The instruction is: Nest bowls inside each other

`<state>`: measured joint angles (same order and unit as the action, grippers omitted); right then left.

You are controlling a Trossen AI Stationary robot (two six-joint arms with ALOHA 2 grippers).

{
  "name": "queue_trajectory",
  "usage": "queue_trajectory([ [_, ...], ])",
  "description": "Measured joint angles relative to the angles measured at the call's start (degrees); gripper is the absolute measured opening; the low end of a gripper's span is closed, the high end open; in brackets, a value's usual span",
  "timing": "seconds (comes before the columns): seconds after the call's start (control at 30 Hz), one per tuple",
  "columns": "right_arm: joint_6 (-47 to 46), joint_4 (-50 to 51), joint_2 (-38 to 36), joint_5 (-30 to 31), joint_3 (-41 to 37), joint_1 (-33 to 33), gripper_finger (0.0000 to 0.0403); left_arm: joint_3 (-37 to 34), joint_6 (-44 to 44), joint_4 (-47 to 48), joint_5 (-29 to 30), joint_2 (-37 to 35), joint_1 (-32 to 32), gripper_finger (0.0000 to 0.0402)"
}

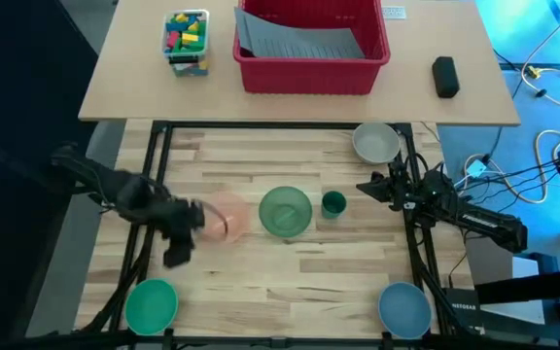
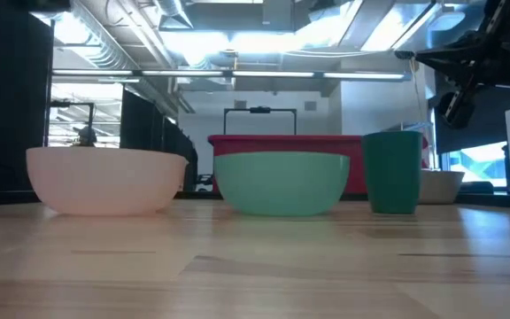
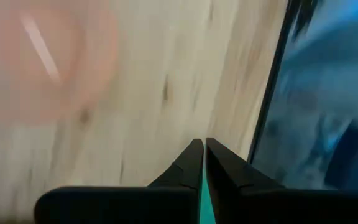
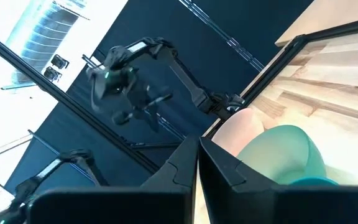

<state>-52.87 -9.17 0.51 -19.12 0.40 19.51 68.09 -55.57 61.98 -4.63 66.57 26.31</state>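
Five bowls stand upright on the wooden table, each on its base. The pale pink bowl (image 1: 226, 216) and pale green bowl (image 1: 285, 211) are side by side at mid-table. The teal bowl (image 1: 152, 303) is near left, the light blue bowl (image 1: 403, 309) near right, the grey-white bowl (image 1: 375, 143) far right. My left gripper (image 3: 204, 148) is shut and empty, raised over the table just left of the pink bowl (image 3: 42, 56), pointing steeply down. My right gripper (image 4: 197, 146) is shut, held level at the right, right of the green bowl (image 4: 284, 155).
A small dark green cup (image 1: 333, 203) stands right of the pale green bowl. On the far desk are a red bin (image 1: 311, 44), a box of coloured blocks (image 1: 187, 41) and a black object (image 1: 444, 76). A black frame rail (image 1: 154, 194) runs along each side.
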Motion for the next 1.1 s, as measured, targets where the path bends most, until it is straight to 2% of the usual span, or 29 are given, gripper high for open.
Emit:
queue_trajectory([
  [0.43, 2.2, -0.9, 0.0, 0.0, 0.0, 0.0, 0.0, 6.4, -43.4, 8.5, -10.1, 16.2, 18.6, 0.0057],
  [0.53, 2.3, -1.3, 0.0, -0.1, 0.0, 0.0, 0.0, 6.5, -63.9, 8.0, -6.7, 16.7, 20.3, 0.0082],
  [0.63, 1.1, -1.1, 0.0, -0.5, 0.0, 0.0, 0.0, 6.5, -72.2, 5.2, -3.5, 17.9, 21.2, 0.01],
  [0.7, -0.9, -1.1, 0.0, -1.2, 0.0, 0.0, 0.0, 6.5, -73.9, 2.0, -1.0, 19.3, 21.7, 0.0113],
  [0.87, -1.9, -1.0, 0.0, -5.5, 0.0, 0.0, 0.0, 6.5, -73.3, -5.5, -1.2, 25.5, 21.8, 0.0154],
  [1.1, -4.0, -1.0, 0.0, -15.6, 0.0, 0.0, 0.0, 11.2, -73.9, 0.9, -2.4, 32.4, 21.2, 0.0199],
])
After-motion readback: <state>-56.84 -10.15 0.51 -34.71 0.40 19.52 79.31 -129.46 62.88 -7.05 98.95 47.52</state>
